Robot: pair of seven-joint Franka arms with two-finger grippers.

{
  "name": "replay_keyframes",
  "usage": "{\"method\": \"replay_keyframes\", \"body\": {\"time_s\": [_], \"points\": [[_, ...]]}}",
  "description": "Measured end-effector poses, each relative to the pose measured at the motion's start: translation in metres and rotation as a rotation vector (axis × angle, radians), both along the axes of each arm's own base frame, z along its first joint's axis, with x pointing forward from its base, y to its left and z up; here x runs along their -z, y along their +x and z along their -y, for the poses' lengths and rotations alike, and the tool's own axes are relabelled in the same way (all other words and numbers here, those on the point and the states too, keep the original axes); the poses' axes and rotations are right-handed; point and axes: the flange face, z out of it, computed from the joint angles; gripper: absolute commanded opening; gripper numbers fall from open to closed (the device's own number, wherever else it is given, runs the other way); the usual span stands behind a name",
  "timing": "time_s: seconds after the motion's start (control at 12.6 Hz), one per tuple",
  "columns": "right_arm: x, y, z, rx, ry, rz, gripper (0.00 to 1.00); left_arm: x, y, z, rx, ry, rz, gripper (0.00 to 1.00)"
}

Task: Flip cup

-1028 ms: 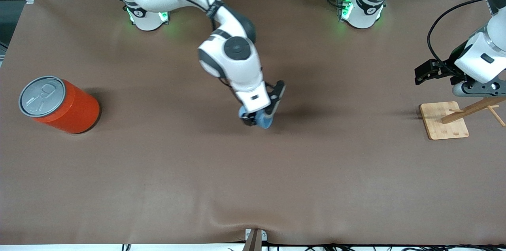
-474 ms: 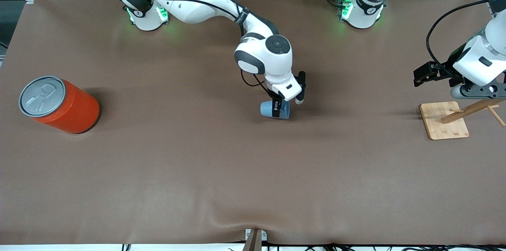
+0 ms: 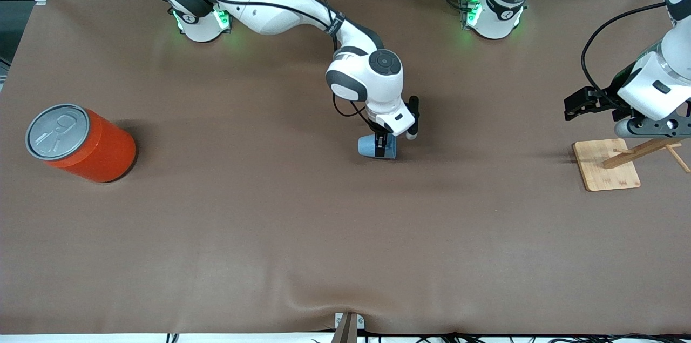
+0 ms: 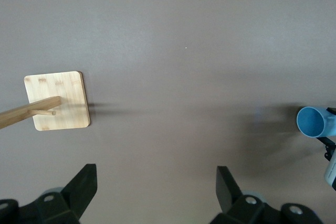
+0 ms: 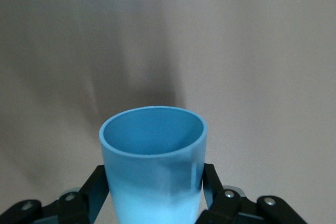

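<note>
The light-blue cup [image 3: 372,147] is held on its side just over the middle of the table, its open mouth toward the left arm's end. My right gripper [image 3: 382,143] is shut on it, one finger on each side of the cup. In the right wrist view the cup [image 5: 152,171] fills the space between the fingers [image 5: 97,184], and its darker blue inside shows. The cup also shows at the edge of the left wrist view [image 4: 314,122]. My left gripper [image 3: 578,102] is open and empty and waits over the table beside the wooden stand; its jaws stand wide apart [image 4: 156,174].
A large orange can [image 3: 81,143] with a grey pull-tab lid stands at the right arm's end. A wooden stand [image 3: 605,165] with a slanted peg sits at the left arm's end, below my left arm; it also shows in the left wrist view [image 4: 58,100].
My right arm has swung toward the left arm's end and turned its wrist, so the cup now lies sideways. In the last half second it shifted only slightly. The left arm barely moved.
</note>
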Motion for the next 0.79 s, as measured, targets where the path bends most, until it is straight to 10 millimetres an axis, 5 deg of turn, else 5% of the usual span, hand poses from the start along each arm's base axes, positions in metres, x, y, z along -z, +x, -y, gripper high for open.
{"method": "replay_keyframes", "body": {"time_s": [0.32,0.4,0.47,0.55,0.79], "points": [[0.007,-0.003,-0.0013,-0.006,-0.006,-0.003,0.08,0.0001,0.0001,0.0,0.0,0.0,0.0,1.0],[0.008,-0.0053,-0.0029,-0.01,-0.007,-0.004,0.16,0.0002,0.0001,0.0,0.0,0.0,0.0,1.0],[0.0091,-0.007,-0.004,-0.013,-0.01,-0.003,0.41,0.0007,0.0004,0.0,0.0,0.0,-0.001,1.0],[0.0093,-0.0076,-0.0045,-0.016,-0.011,0.0,0.99,0.002,0.0011,-0.0001,0.0,0.0,-0.002,1.0],[0.0097,-0.0073,-0.0041,-0.012,-0.012,0.0,1.0,0.0069,0.0044,-0.0001,0.0,-0.002,-0.004,1.0]]}}
